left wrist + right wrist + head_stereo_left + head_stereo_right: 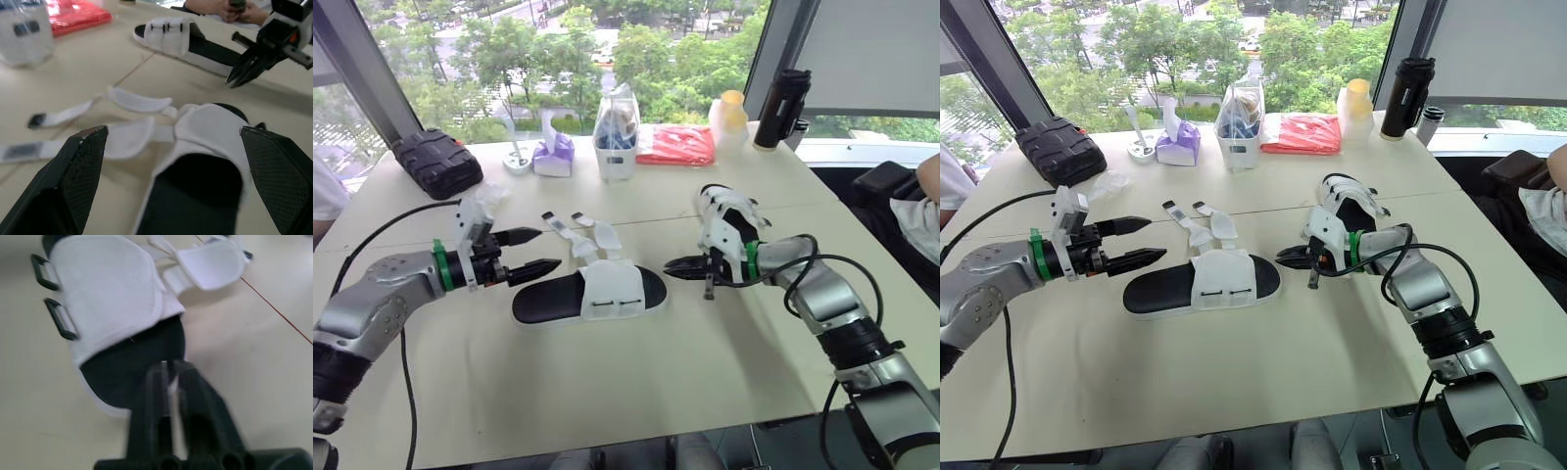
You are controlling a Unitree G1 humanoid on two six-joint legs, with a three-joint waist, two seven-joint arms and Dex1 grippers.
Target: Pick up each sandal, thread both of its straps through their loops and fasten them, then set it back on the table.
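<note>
- Unfastened sandal (590, 294) lies flat on the surface (636, 382), long axis running left–right, straps (570, 227) splayed away from the robot.
- Left end effector (549, 250), fingers spread, over its left end; right end effector (670, 264), closed and empty, beside its right end; about equally near.

You see the far sandal (1351, 201) only in part: the right gripper (671, 264) and its wrist cover its near end. In the left wrist view the near sandal (210, 132) runs off the picture's edge, and so do a person's hands (225, 10). In the right wrist view the gripper's fingers (151, 406) are blurred.
</note>
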